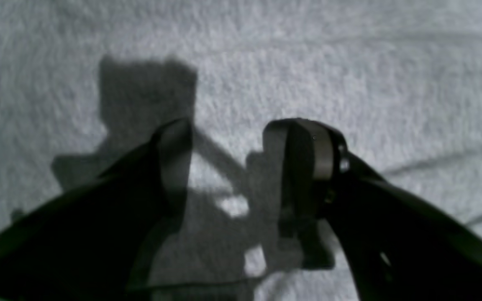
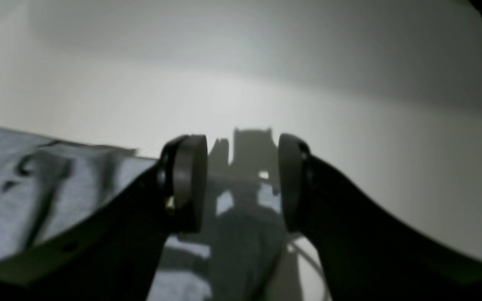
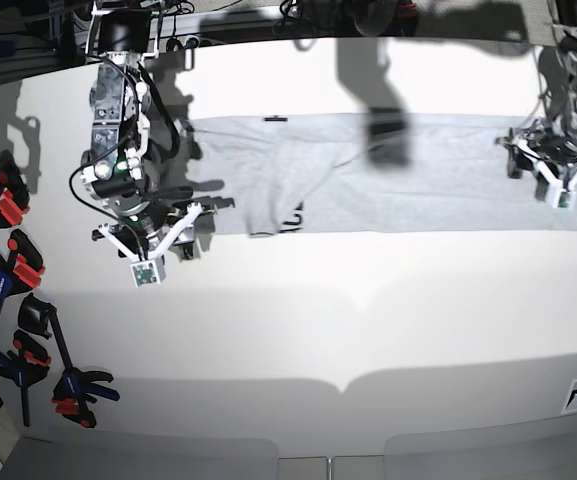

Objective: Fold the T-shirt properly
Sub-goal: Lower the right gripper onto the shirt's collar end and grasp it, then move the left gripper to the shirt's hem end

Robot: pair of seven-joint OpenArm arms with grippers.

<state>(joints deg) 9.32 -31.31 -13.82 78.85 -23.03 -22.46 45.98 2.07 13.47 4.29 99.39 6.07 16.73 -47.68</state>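
Note:
The light grey T-shirt (image 3: 418, 180) lies flat in a long band across the far half of the white table (image 3: 318, 320). A bit of black print shows at a turned-up fold on its near edge. My left gripper (image 3: 556, 165) is over the shirt's right end. In the left wrist view that gripper (image 1: 228, 138) is open just above the grey cloth (image 1: 349, 75), with nothing between its fingers. My right gripper (image 3: 153, 238) is at the shirt's left end. Seen from the right wrist, it (image 2: 241, 175) is open and empty over the shirt's edge (image 2: 57, 196).
Several spring clamps (image 3: 8, 265) with red and blue grips lie along the table's left edge. Cables and arm bases crowd the far edge. A dark arm shadow (image 3: 388, 130) falls across the shirt's middle.

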